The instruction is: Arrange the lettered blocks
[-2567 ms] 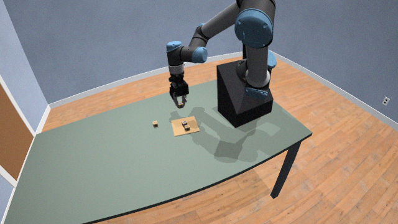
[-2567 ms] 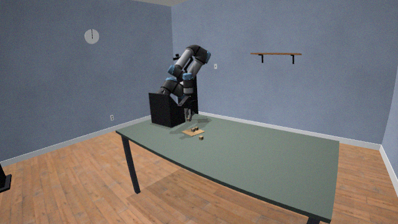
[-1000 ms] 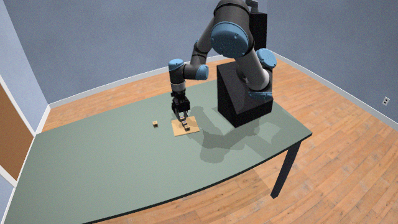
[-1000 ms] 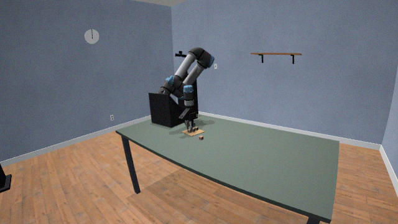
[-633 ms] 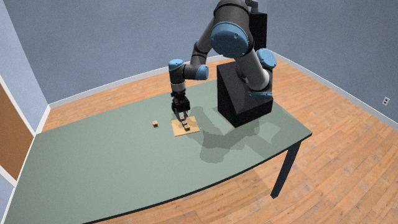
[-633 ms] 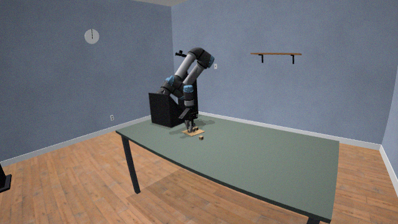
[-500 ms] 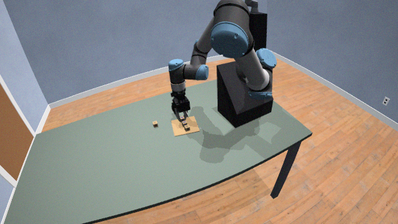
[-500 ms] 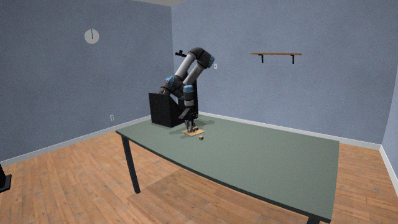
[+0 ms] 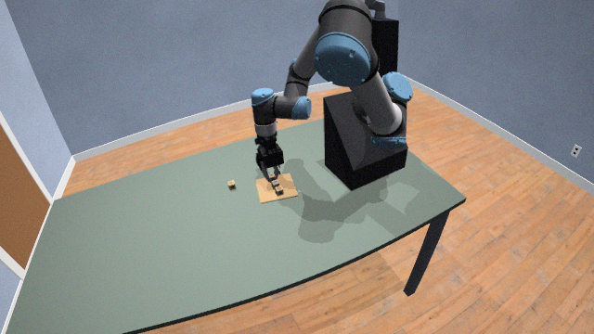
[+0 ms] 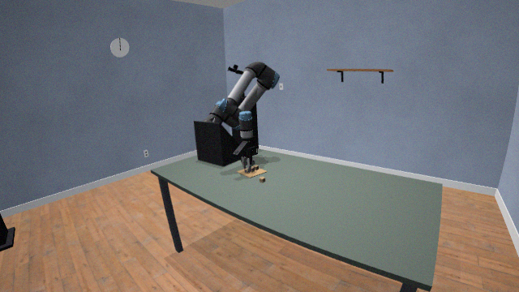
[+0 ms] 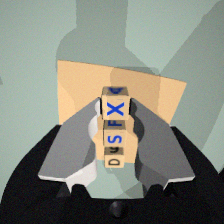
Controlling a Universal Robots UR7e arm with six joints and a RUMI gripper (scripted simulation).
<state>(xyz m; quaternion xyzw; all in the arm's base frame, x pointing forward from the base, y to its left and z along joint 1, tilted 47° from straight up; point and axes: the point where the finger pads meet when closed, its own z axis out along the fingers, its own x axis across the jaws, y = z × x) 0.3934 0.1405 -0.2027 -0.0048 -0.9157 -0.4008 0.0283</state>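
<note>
In the top view, pinching the X block (image 9: 272, 176) (image 11: 115, 108) in the hand (image 9: 273, 174) (image 10: 248, 169) (image 11: 115, 99), low at the far end of the row on the tan mat (image 9: 265, 194) (image 10: 262, 172) (image 11: 80, 85), probably to complete D, S, X. Resting nearer on the mat: the S block (image 9: 276, 184) (image 10: 252, 169) (image 11: 114, 139), then the D block (image 9: 279, 190) (image 10: 256, 167) (image 11: 114, 161). Lying left on the desk (image 9: 162, 232) (image 10: 345, 211) (image 11: 30, 30), off the mat as required: the fourth block (image 9: 231, 185) (image 10: 262, 179).

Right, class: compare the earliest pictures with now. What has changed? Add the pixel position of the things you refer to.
The hand (image 9: 272, 176) (image 10: 248, 170) (image 11: 115, 99) has come down to the mat (image 9: 264, 195) (image 10: 262, 172) (image 11: 75, 90), shut on the X block (image 9: 271, 175) (image 11: 115, 108). No release shows. The mat, the S block (image 9: 275, 183) (image 11: 114, 140), the D block (image 9: 278, 190) (image 10: 256, 167) (image 11: 114, 160) and the off-mat block (image 9: 231, 185) (image 10: 262, 179) stayed put.
</note>
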